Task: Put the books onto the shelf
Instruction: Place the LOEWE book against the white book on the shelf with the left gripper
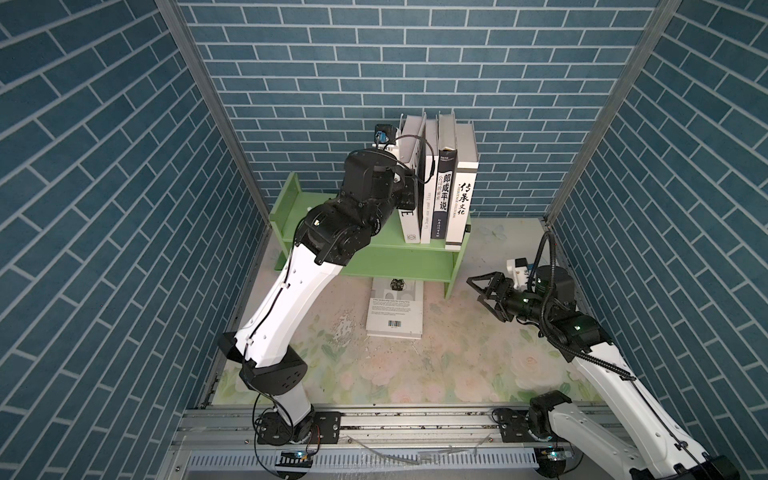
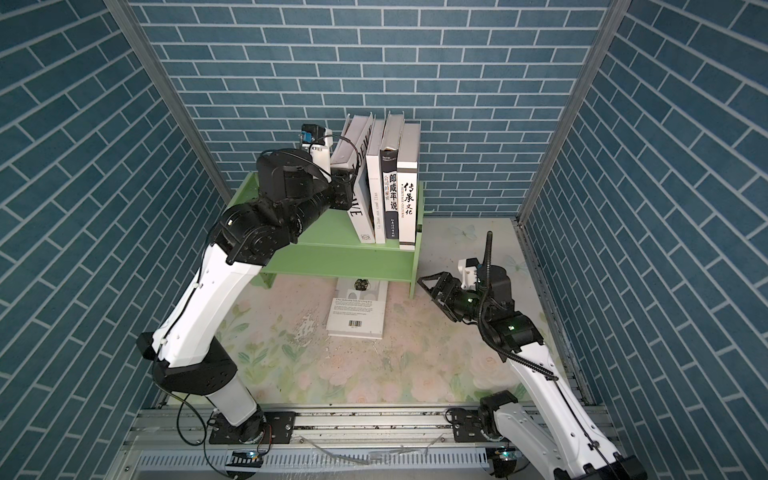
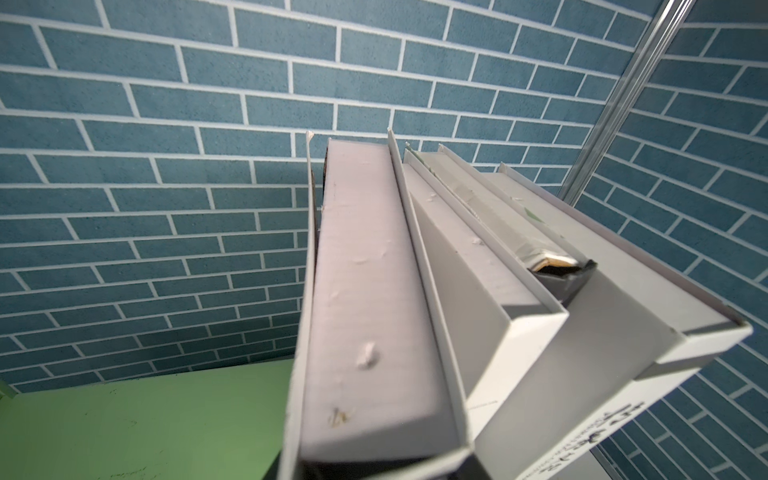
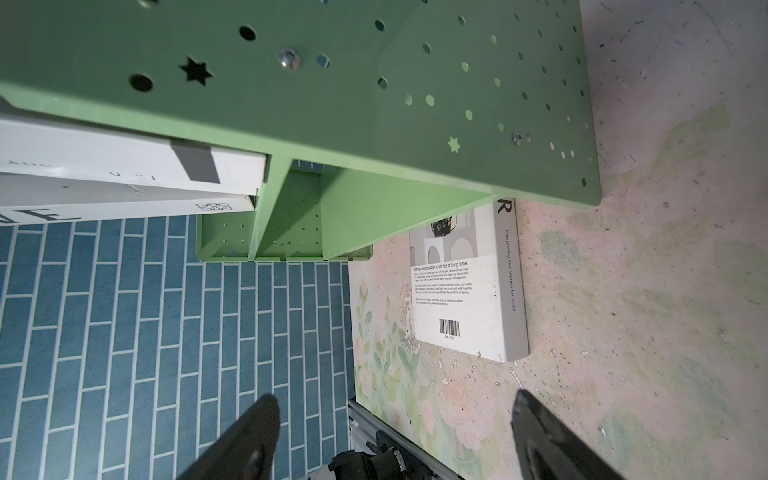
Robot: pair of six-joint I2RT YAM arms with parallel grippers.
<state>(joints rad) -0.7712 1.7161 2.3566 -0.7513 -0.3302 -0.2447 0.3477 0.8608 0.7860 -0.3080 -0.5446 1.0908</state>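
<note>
Blue brick-pattern walls (image 1: 374, 62) close in a tabletop covered by a pale floral mat (image 1: 415, 374).

At upper centre of both top views the left gripper (image 1: 409, 193) sits against the spine of the leftmost book (image 1: 409, 226) and appears clamped on it. Its fingers are hidden by the wrist and by the book. That book stands on the top board of the green shelf (image 1: 399, 259), its top tilted away from its neighbours. In the left wrist view its page edge runs up the middle of the frame.

Just to the right of it stand three more books, upright and touching one another:
- a white book (image 1: 427, 216);
- a black-spined book (image 1: 444, 195);
- a white book with brush lettering (image 1: 462, 203), against the shelf's right side panel.

The left half of the top board is bare.

At right centre of both top views the right gripper (image 1: 478, 290) hangs above the mat with its jaws spread wide and nothing between them. It points toward the shelf's right side panel, near it but not touching. In the right wrist view both black fingers show at the bottom edge, with the perforated panel filling the top.

A flat book (image 1: 395, 309) lies back cover up on the mat at centre frame, barcode nearest the viewer. Its far end is tucked under the shelf's lower board, and it is well apart from both grippers.
</note>
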